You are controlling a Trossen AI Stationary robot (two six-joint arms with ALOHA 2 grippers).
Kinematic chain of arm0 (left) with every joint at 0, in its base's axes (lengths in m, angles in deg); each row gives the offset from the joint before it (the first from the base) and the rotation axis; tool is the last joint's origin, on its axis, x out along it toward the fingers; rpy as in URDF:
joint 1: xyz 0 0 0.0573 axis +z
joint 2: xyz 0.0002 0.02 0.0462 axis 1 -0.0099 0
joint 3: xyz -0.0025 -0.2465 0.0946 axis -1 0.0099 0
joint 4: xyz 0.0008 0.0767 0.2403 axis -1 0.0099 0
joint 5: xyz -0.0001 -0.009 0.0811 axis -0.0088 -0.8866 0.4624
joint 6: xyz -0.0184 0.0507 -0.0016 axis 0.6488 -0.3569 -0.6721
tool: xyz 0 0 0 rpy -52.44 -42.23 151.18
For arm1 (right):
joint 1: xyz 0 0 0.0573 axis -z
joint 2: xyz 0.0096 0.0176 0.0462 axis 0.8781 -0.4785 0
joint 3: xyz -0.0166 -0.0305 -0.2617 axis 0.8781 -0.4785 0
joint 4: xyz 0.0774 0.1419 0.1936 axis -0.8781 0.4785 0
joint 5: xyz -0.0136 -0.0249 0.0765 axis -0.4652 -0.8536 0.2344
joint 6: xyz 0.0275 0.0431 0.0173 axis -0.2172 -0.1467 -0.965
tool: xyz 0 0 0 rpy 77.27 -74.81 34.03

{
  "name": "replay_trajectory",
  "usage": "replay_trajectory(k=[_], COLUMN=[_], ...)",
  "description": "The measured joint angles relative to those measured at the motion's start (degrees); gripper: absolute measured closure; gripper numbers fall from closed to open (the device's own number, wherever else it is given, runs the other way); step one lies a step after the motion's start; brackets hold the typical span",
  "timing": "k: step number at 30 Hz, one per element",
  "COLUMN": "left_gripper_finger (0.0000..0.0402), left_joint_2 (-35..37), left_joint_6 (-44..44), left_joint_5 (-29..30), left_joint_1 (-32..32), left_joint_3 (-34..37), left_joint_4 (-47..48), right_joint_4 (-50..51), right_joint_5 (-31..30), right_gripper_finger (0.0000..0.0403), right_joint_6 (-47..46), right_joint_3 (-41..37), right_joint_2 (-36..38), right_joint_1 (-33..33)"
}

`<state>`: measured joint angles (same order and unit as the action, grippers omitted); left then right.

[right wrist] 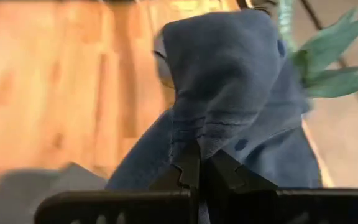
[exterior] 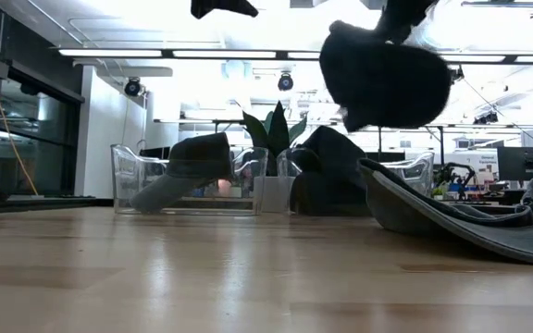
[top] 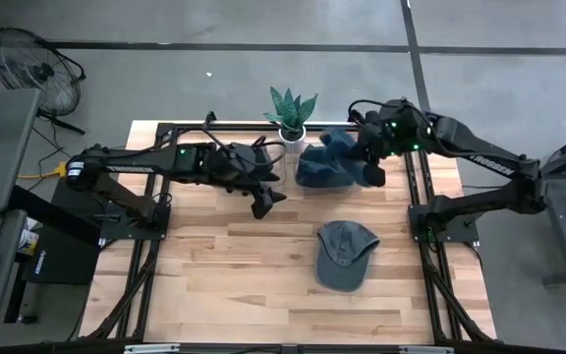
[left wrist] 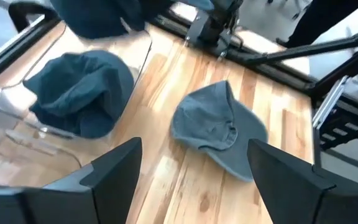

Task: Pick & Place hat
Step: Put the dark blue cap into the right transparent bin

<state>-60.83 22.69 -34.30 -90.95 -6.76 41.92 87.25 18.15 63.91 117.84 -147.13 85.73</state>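
Grey cap (top: 345,254) lies flat on the worktop (top: 214,275) in the high view, toward the front right, its long axis running front to back. Behind it, a clear bin (top: 327,167) beside a potted plant (top: 291,113) holds a heap of blue hats. The right pincer (top: 371,169) hangs over that bin with a blue hat (top: 347,146) clamped in it. The left pincer (top: 263,204) hovers left of the bin, fingers spread and empty. Judged from here, the left pincer is the nearer one to the grey cap, which lies to its right and toward the front edge.

Low view: the grey cap (exterior: 470,217) fills the right foreground, brim curling up; the held hat (exterior: 382,83) dangles above, clear of the bin (exterior: 415,171). A second bin (exterior: 188,180) on the left holds another cap.

Left wrist view: two dark fingers (left wrist: 110,171) stand wide apart, the grey cap (left wrist: 219,127) lying ahead between them, well clear; the bin (left wrist: 73,93) sits to one side.

Right wrist view: the fingers meet on a fold of the blue hat (right wrist: 229,93), gripping it; plant leaves (right wrist: 334,62) show behind.
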Motion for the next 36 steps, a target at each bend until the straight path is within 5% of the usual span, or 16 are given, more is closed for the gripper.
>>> replay_trajectory(k=[13, 36], left_gripper_finger=[0.0122, 0.0122], left_joint_2=[0.0, 0.0], left_joint_6=[0.3, 1.7], left_joint_5=[0.1, -4.5], left_joint_1=[0.0, 0.0], left_joint_3=[0.0, 0.0], left_joint_4=[1.2, 1.2], right_joint_4=[0.8, -3.4], right_joint_5=[-11.2, -17.3], right_gripper_finger=[0.0402, 0.0403], right_joint_6=[28.1, 35.9], right_joint_3=[1.8, 0.8], right_joint_2=[-7.6, -19.2], right_joint_1=[0.0, -0.2])
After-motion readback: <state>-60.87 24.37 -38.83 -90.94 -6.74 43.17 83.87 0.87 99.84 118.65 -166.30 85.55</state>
